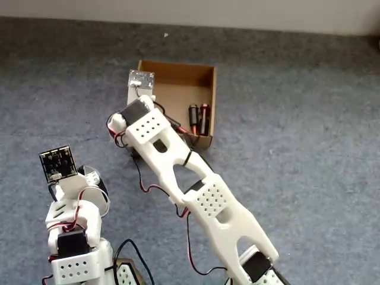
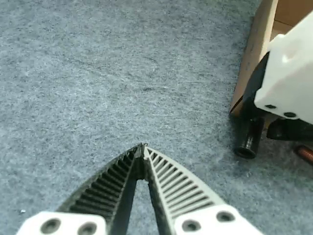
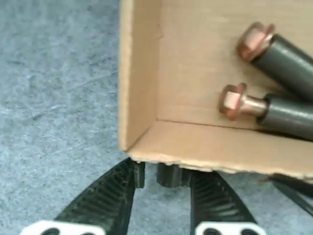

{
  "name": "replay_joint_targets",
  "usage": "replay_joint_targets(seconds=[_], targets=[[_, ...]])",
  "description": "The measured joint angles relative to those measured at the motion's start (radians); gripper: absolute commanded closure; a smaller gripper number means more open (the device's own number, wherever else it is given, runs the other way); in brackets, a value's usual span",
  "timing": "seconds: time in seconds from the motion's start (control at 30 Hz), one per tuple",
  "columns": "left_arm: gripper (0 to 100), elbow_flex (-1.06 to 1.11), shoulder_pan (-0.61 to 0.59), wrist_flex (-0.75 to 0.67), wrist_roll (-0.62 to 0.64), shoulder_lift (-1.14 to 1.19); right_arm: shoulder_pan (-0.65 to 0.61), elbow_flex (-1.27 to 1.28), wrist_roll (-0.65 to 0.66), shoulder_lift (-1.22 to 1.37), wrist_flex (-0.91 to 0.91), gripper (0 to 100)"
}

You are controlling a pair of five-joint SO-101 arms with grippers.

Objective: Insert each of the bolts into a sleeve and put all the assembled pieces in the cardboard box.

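The cardboard box (image 1: 178,64) holds at least three assembled pieces (image 1: 199,120), dark sleeves with copper bolt heads (image 3: 255,39) sticking out. My right gripper (image 3: 166,178) is down on the carpet just outside the box's wall (image 3: 137,73). It is open, with a black sleeve (image 3: 172,175) between its fingers; one finger touches the sleeve and a gap shows at the other. The same sleeve (image 2: 249,139) lies beside the box wall (image 2: 257,49), and a copper bolt (image 2: 305,152) shows close by it. My left gripper (image 2: 143,148) is shut and empty over bare carpet, well away from the box.
Grey carpet covers the whole floor. The right arm (image 1: 178,160) stretches diagonally from the near right to the box's near left corner, trailing red and black cables. The left arm (image 1: 74,237) stands at the near left.
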Motion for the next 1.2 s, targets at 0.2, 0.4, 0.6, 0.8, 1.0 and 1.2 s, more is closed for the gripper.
replay_joint_targets(seconds=[0.2, 0.4, 0.6, 0.8, 1.0, 1.2], targets=[[99, 0.0, 0.0, 0.0, 0.0, 0.0, 0.015, -0.021, 0.0, 0.075, 0.0, 87.1], [99, 0.0, 0.0, 0.0, 0.0, 0.0, 0.006, -0.04, 0.0, 0.124, 0.002, 87.4], [99, 0.0, 0.0, 0.0, 0.0, 0.0, -0.005, -0.041, 0.002, 0.126, 0.006, 91.7], [99, 0.0, 0.0, 0.0, 0.0, 0.0, -0.005, -0.041, 0.002, 0.127, 0.032, 99.3], [99, 0.0, 0.0, 0.0, 0.0, 0.0, -0.023, -0.158, 0.051, 0.135, 0.167, 99.5], [99, 0.0, 0.0, 0.0, 0.0, 0.0, -0.031, -0.284, 0.293, 0.13, 0.184, 99.5]])
